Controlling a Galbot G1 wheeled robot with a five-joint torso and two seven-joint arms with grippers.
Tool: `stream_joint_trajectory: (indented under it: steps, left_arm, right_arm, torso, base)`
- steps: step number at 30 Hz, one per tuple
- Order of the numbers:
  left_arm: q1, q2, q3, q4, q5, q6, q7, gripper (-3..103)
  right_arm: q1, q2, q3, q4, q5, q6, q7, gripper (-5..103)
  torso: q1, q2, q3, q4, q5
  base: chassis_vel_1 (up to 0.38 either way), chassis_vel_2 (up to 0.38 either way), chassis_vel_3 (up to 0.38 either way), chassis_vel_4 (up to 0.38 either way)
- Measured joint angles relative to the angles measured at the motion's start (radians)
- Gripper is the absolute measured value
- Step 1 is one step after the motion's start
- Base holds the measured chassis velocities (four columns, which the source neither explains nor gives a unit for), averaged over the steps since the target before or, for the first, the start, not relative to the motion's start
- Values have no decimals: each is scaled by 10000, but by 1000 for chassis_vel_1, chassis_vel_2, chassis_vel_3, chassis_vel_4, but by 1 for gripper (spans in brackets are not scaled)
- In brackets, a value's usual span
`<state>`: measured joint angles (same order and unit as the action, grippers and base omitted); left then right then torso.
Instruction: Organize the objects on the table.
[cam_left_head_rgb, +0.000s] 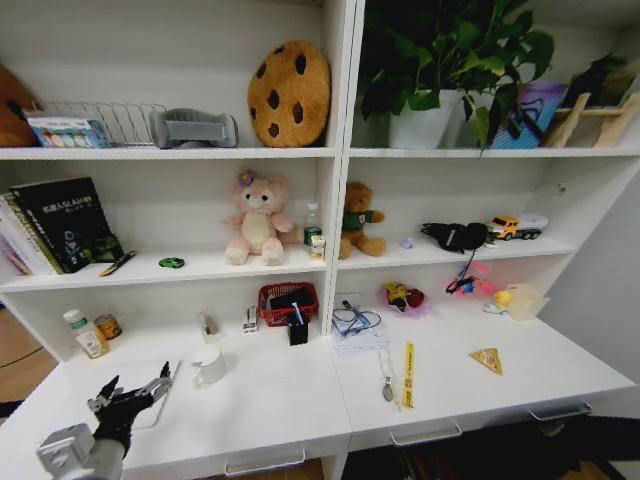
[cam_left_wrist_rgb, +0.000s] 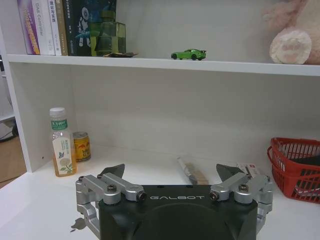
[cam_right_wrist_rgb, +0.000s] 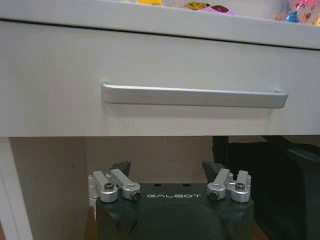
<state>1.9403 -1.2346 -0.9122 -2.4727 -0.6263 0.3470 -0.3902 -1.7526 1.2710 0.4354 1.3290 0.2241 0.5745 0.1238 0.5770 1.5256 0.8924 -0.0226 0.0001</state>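
Now the left pincer (cam_left_head_rgb: 135, 392) hovers spread over the desk (cam_left_head_rgb: 270, 400), the right pincer (cam_right_wrist_rgb: 168, 169) waits spread below its drawer, and the green toy car (cam_left_wrist_rgb: 188, 54) on the shelf looks light, hard and slippery, best pinched across its sides.

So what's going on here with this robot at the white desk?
The robot faces a long white desk under white shelves, holding nothing. Its left gripper hovers open above the desk's left end, near a small drink bottle and a yellow can. Its right gripper sits open, lower down, in front of a drawer's slim silver handle, not touching it. A tiny green toy car sits on the shelf above, and a red mesh basket stands at the back of the desk.
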Motion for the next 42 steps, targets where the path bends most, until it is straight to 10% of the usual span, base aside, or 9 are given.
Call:
stream_joint_trajectory:
  steps: [9,17,21,30,42]
  left_arm:
    - [0,0,0,1,0,0,0,100]
    - [0,0,0,0,0,0,1,100]
    - [1,-1,0,0,0,0,2,100]
    - [0,0,0,0,0,0,1,100]
    - [0,0,0,0,0,0,1,100]
  right_arm:
    - [-3379,-464,2101,4569,-215,200,-1978,100]
    - [-5331,-437,2998,7448,325,464,-1812,100]
    - [-4941,-299,4157,8905,1571,-745,-1211,100]
    - [-1200,-2032,6944,8174,5308,-6094,-966,100]
    - [78,-2444,6440,6992,4975,-6570,-820,100]
  torso:
    - [0,1,-2,0,-6]
    - [-1,2,-2,-2,-5]
    - [-1,2,0,-2,-2]
    - [1,0,2,3,1]
    - [0,0,0,-1,-2]
  base:
    - [0,0,0,0]
    - [0,0,0,0]
    - [0,0,0,0]
    - [0,0,0,0]
    - [0,0,0,0]
